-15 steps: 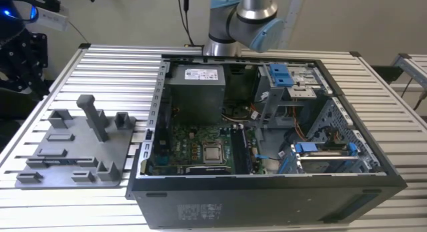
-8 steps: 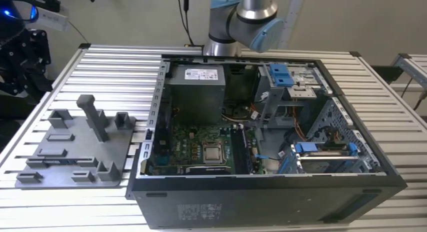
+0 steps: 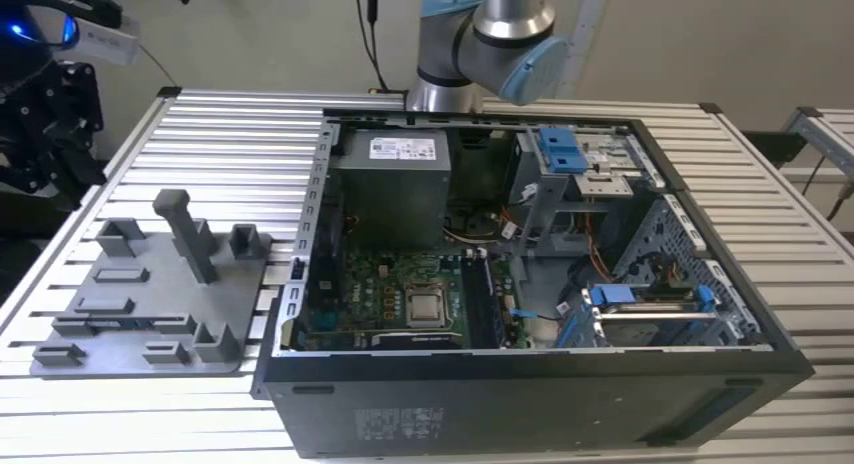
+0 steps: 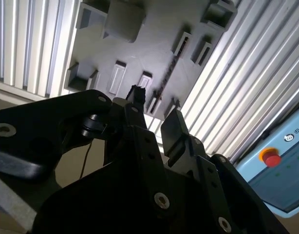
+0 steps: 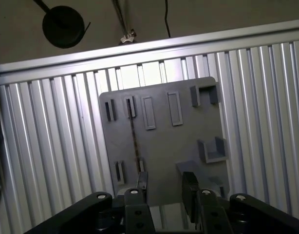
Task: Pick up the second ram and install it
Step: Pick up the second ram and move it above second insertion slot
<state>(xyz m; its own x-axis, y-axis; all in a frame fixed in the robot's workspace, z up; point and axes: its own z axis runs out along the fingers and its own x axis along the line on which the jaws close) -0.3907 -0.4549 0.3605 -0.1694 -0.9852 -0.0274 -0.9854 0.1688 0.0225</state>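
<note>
The second ram [image 5: 133,136] is a thin green stick standing on edge in the slotted holders of the grey fixture plate [image 5: 188,141]. It also appears as a narrow dark line [image 4: 164,80] in the second wrist view. My gripper [image 5: 165,187] hangs well above the plate, open, with nothing between its black fingers [image 5: 190,187]. The stick lies ahead of the gap, slightly toward one finger. Seen from the second wrist view, the gripper [image 4: 154,113] is equally open. In the exterior view my gripper [image 3: 54,149] is the dark assembly high over the plate's far left corner.
The open computer case [image 3: 534,384] fills the exterior view's right, with the motherboard [image 3: 387,294], its processor socket [image 3: 427,309] and long slots [image 3: 481,302] beside it. Grey blocks and a tall post [image 3: 187,234] rise from the fixture plate. Ribbed aluminium table [image 3: 227,124] lies all around.
</note>
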